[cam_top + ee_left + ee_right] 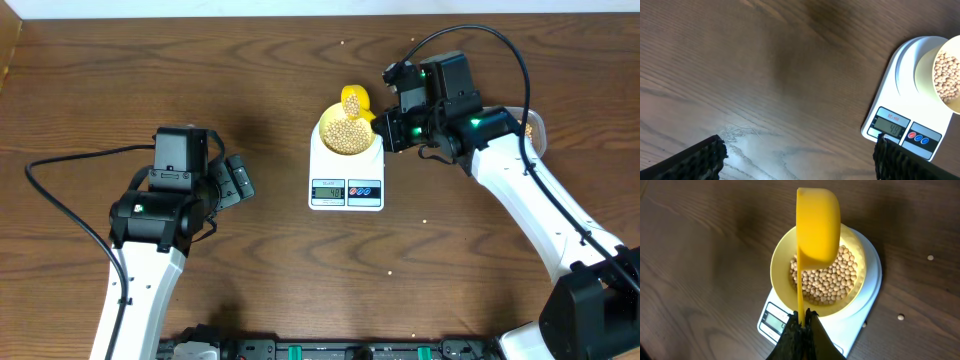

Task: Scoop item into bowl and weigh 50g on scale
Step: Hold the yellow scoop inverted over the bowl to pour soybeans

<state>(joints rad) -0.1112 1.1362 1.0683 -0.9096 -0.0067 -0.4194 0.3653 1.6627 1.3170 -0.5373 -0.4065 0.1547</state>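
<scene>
The bowl [777,272], small, round and pale yellow, stood upright on the platform of the scale [874,280]; the beans [832,282], small, round and tan, lay heaped inside it, below its rim; the scale was white and rectangular, its grey display reading 49, three round buttons beside that; two stray beans [930,257] lay on the wood nearby.

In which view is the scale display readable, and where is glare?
Left wrist: the scale display seems to read 49; white glare lies on the table. Overhead: digits too small. Right wrist: the right hand, holding the scoop, partly hides the display.
</scene>
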